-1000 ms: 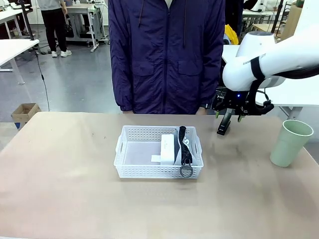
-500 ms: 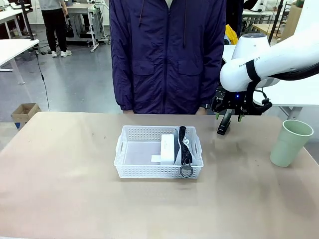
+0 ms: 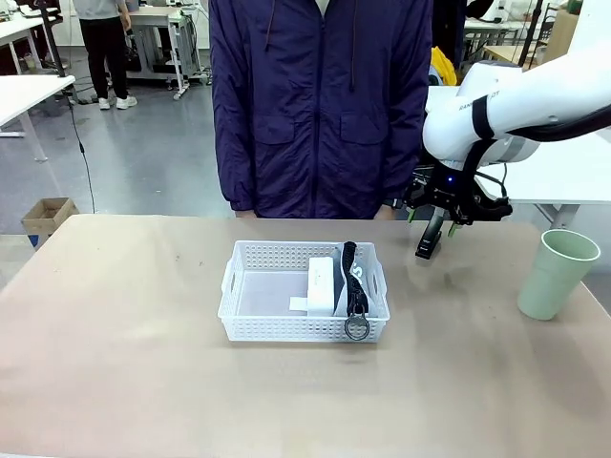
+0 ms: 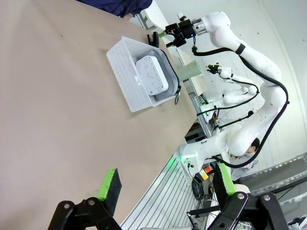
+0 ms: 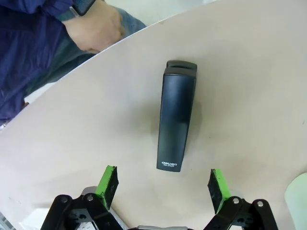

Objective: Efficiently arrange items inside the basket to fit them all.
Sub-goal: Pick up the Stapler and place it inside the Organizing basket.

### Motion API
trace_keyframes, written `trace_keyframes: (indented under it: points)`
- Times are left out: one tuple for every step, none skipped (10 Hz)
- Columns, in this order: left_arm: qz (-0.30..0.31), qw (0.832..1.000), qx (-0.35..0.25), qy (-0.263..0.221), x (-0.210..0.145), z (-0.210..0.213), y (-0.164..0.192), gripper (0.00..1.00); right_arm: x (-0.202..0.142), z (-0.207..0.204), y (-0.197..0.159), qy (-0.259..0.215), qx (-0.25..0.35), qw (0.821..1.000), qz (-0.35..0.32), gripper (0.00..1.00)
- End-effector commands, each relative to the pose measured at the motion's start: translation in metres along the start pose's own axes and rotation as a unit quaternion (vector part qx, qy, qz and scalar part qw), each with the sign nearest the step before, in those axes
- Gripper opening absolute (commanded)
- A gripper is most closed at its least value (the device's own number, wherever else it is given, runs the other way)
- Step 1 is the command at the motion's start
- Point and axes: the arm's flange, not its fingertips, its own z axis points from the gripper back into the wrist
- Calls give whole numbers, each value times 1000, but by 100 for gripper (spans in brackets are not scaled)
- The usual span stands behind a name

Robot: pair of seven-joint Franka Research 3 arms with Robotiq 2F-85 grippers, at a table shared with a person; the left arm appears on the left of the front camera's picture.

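Right gripper (image 5: pixel 162 178) wide, empty | we hover over black stapler (image 5: pixel 177 115), flat on table (image 3: pixel 143 382), dead ahead at 12 o'clock, long axis 12-to-6, jaws straddling its width | basket (image 3: pixel 286 329) at stapler's 8 o'clock | right arm nearest

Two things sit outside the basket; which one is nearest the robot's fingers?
The slim black stapler-like device, lying flat right under the right arm's open fingers. The pale green cup stands upright farther off, near the table's edge.
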Motion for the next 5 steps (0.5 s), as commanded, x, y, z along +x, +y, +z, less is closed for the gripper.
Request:
trace_keyframes:
  points:
    - [6, 1000, -6, -4, 0, 1, -4, 100, 4, -1, 8, -7, -4, 1000, -23, 100]
    - [6, 1000, -6, -4, 0, 1, -4, 100, 4, -2, 9, -6, -8, 1000, -24, 100]
    - [6, 1000, -6, -4, 0, 1, -4, 100, 5, -2, 9, -4, -12, 1000, -24, 100]
    - [6, 1000, -6, -4, 0, 1, -4, 100, 6, -3, 9, -5, -13, 1000, -24, 100]
    - [6, 1000, -6, -4, 0, 1, -4, 100, 9, -9, 10, 0, -19, 999, -30, 100]
